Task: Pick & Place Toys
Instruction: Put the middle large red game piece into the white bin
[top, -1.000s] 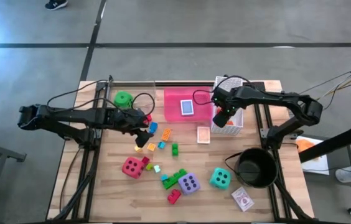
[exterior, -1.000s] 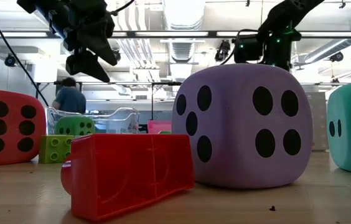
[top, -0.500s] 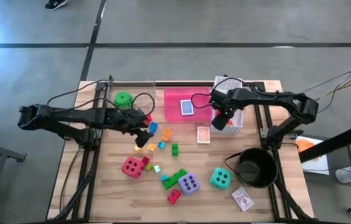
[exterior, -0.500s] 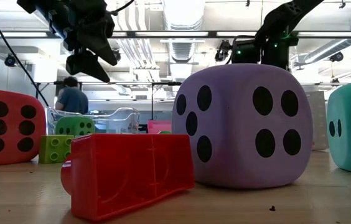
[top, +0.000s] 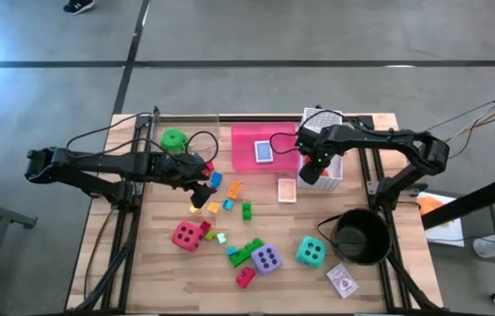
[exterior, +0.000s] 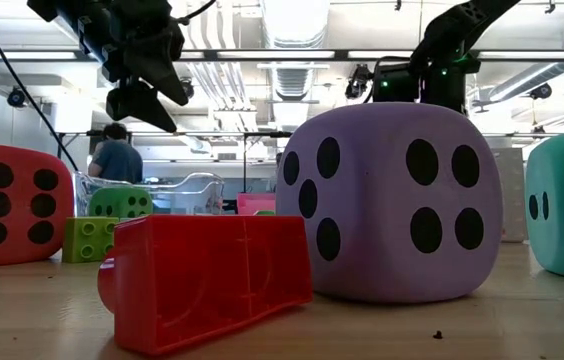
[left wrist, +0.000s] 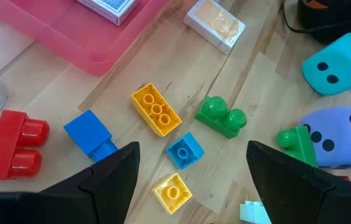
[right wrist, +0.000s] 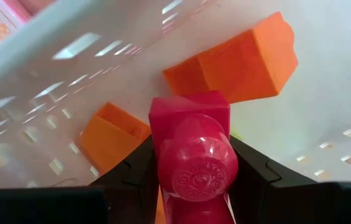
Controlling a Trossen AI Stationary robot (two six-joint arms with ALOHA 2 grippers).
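Right end effector [right wrist: 194, 180] clamps a magenta brick [right wrist: 191, 146] over the white mesh basket [right wrist: 325, 81], orange bricks [right wrist: 238, 59] inside. Left end effector [left wrist: 191, 180] hangs wide above small bricks [left wrist: 155, 109] on the tabletop [left wrist: 256, 81]. No readable writing anywhere.

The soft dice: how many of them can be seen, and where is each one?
4. The red die lies at the table's front left, the purple die front centre, the teal die right of it, and the green die at the back left. No others show.

A magenta studded brick [right wrist: 191, 155] is pinched upright between dark pincer fingers, two orange bricks [right wrist: 238, 62] behind it, apparently in a white basket.
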